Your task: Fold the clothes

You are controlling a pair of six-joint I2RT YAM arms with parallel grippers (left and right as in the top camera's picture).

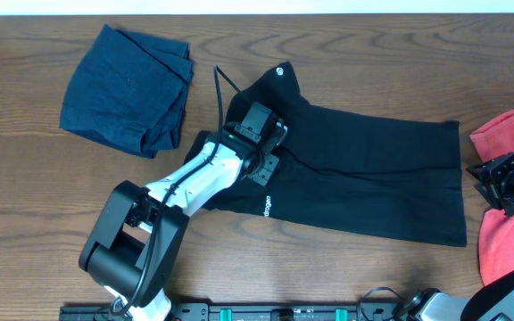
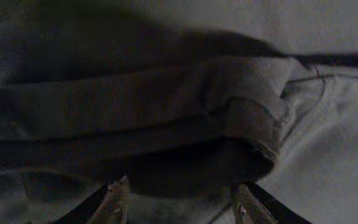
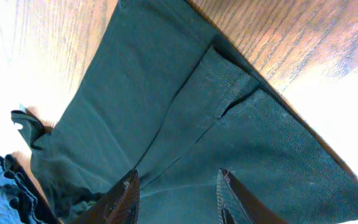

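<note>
The black T-shirt (image 1: pixel 373 169) lies spread across the middle of the table, with small white print near its lower left hem. My left gripper (image 1: pixel 266 152) hangs over the shirt's left part. In the left wrist view it (image 2: pixel 182 199) stands open just short of a bunched fold of the black cloth (image 2: pixel 166 106), holding nothing. My right gripper (image 1: pixel 482 176) is at the shirt's right edge. In the right wrist view it (image 3: pixel 178 186) is open above the shirt (image 3: pixel 185 93), with nothing between its fingers.
A navy-blue garment (image 1: pixel 128 89) lies folded at the back left, also in the right wrist view (image 3: pixel 2 196). A coral-red T-shirt (image 1: pixel 511 223) lies at the right edge under the right arm. Bare wooden table (image 1: pixel 43 196) surrounds the clothes.
</note>
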